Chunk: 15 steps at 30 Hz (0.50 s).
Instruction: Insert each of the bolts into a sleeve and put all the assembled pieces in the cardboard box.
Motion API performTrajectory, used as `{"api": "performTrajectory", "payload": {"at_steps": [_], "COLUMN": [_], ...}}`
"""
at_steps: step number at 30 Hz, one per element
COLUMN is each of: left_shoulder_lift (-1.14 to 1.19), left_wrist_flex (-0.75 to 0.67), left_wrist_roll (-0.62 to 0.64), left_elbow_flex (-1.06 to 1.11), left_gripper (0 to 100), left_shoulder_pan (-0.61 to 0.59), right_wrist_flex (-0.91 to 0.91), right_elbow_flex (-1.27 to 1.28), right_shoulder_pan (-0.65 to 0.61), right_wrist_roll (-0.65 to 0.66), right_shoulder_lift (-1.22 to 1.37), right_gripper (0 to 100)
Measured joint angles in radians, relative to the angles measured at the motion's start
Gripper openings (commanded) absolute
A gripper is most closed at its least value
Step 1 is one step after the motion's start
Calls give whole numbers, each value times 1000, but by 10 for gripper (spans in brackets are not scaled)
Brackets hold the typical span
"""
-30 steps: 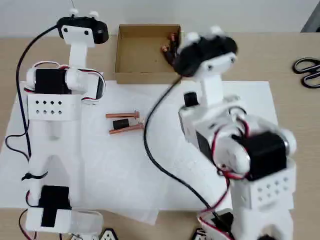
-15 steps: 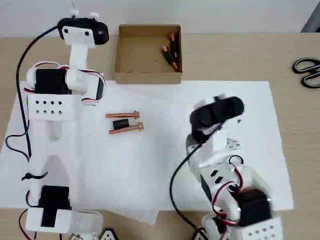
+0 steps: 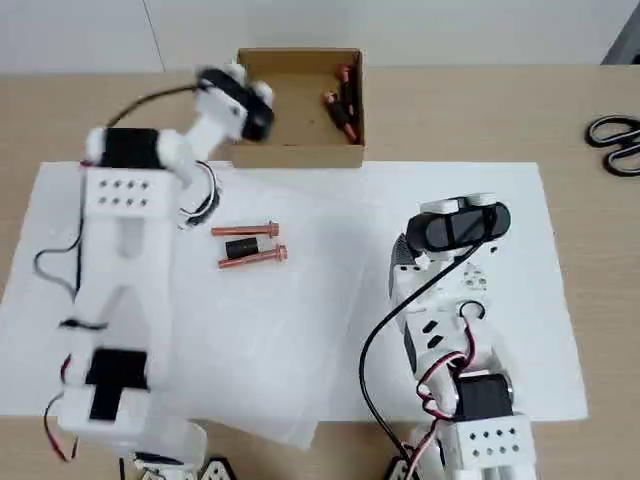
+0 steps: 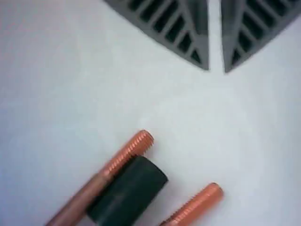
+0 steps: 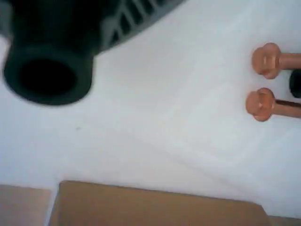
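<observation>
Copper is the colour of the two bolts that lie side by side on the white paper (image 3: 330,330). The far bolt (image 3: 245,231) is closer to the box, and the near bolt (image 3: 253,258) lies just beside it. A loose sleeve (image 3: 241,247) — short, black and round — lies between them. In the left wrist view it touches one bolt, and both bolts lie outside it.

The cardboard box (image 3: 300,155) sits on the tabletop (image 3: 480,110) at the far edge of the paper. Inside it, by the right wall, lie the put-together pieces (image 3: 342,100), copper and black. I cannot tell how many there are.

The left end effector (image 4: 216,61) hangs over the paper near the screw ends of the bolts. Its grey fingers (image 4: 183,28) are almost together, with just a thin slit between them, and they hold nothing. In the high view the left arm's head is by the box's left wall.

The right end effector (image 3: 460,228) is over the right part of the paper, well apart from the bolts. It grips a held sleeve (image 5: 47,77) — a black tube whose round hole faces the right wrist camera. The round heads of both bolts show in that view too.

A pair of scissors (image 3: 615,140) lies on the tabletop at the far right, off the paper.
</observation>
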Motion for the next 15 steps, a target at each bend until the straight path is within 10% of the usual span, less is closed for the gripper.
{"api": "performTrajectory", "payload": {"at_steps": [15], "left_shoulder_lift": [221], "left_wrist_flex": [-2], "left_wrist_roll": [-463], "left_elbow_flex": [-203], "left_gripper": [8], "left_shoulder_pan": [80], "right_wrist_flex": [-184], "right_elbow_flex": [143], "right_shoulder_pan": [0], "right_wrist_roll": [0], "right_shoulder_lift": [17], "right_gripper": [4]}}
